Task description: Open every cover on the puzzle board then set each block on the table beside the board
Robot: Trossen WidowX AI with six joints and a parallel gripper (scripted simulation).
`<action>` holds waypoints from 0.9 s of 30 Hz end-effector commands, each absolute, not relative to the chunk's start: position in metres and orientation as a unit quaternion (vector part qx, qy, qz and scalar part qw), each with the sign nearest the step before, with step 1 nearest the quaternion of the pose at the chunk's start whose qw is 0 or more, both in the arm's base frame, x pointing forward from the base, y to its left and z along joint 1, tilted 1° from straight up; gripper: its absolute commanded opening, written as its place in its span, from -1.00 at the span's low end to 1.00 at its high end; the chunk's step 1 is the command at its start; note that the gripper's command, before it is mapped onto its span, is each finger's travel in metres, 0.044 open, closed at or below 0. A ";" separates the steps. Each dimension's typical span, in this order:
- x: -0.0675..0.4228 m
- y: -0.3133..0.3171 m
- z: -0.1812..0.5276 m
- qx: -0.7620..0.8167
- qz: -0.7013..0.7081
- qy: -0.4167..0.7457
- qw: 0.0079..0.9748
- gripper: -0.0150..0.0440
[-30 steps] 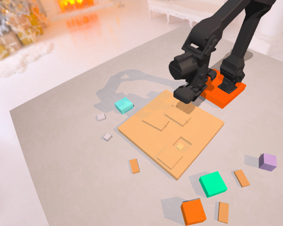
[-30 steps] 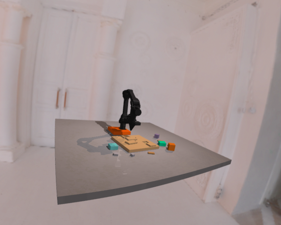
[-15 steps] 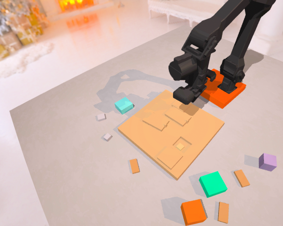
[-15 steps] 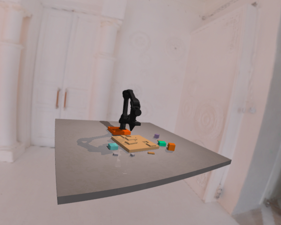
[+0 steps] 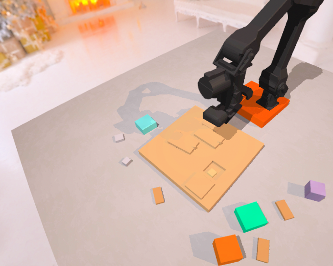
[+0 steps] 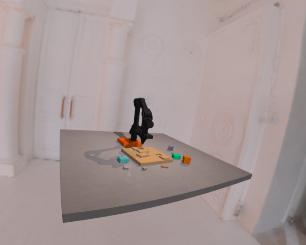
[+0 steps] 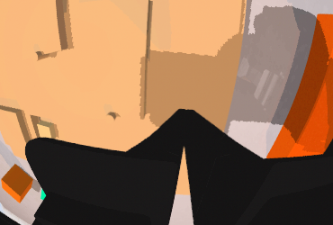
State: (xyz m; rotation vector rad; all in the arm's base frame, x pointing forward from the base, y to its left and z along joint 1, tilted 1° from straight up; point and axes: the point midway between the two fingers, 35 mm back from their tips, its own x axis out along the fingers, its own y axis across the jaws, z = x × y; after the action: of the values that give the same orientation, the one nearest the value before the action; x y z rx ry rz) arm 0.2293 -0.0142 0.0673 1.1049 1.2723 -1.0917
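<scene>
The tan puzzle board (image 5: 241, 148) (image 6: 147, 161) (image 7: 108, 71) lies flat in the middle of the table. Two covers (image 5: 181, 143) (image 5: 209, 138) lie side by side on its far half. A third cover (image 5: 199, 185) at the near edge is slid aside from a square well (image 5: 219, 165). A small tan block (image 5: 211, 172) sits in that well. My gripper (image 5: 217, 120) (image 6: 147, 137) (image 7: 184, 117) is shut and empty. It hangs low over the board's far corner, close to the arm's base.
The arm's orange base (image 5: 258, 114) (image 7: 306, 101) stands behind the board. On the table lie a cyan block (image 5: 145, 123), a green block (image 5: 250, 216), an orange block (image 5: 227, 249) (image 7: 17, 183), a purple block (image 5: 314, 190), two small grey blocks (image 5: 119, 137) (image 5: 126, 160) and tan strips (image 5: 158, 195) (image 5: 284, 209) (image 5: 262, 249).
</scene>
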 end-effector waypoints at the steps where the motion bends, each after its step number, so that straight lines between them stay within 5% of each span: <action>1: 0.228 -0.015 0.060 0.462 -0.463 0.536 0.534 -0.49; 27: 0.227 -0.015 0.034 0.462 -0.463 0.536 0.534 -0.49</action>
State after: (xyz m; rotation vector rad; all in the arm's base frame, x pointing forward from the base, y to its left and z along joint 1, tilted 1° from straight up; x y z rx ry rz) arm 0.2291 -0.0145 0.0404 1.1060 1.2715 -1.0926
